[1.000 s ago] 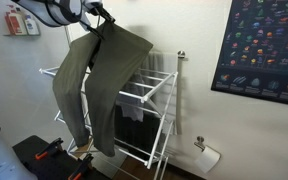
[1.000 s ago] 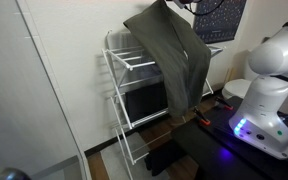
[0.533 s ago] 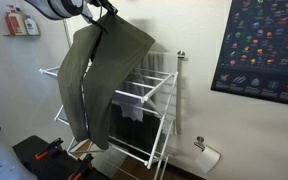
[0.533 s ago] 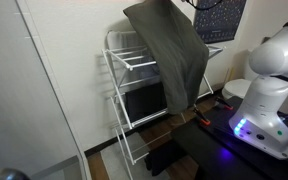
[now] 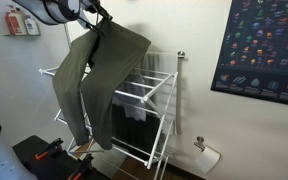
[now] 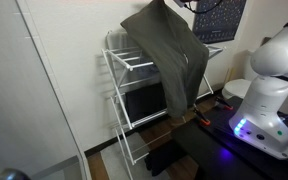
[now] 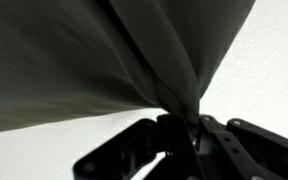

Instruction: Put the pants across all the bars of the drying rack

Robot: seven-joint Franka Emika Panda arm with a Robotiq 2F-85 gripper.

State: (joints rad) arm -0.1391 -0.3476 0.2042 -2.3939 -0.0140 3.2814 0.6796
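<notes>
1. The pants are olive-grey cloth, matt and soft, and they hang in loose folds. In the wrist view the surface looks even, without shine.
2. The drying rack is thin white metal wire. Its bars look smooth, with a coated finish.
3. The gripper is black and hard, mostly matt, with a weak sheen on the edges.
4. The robot base is white, smooth and glossy, like plastic.
5. The poster is dark printed paper.
6. The wall is white and matt.
</notes>
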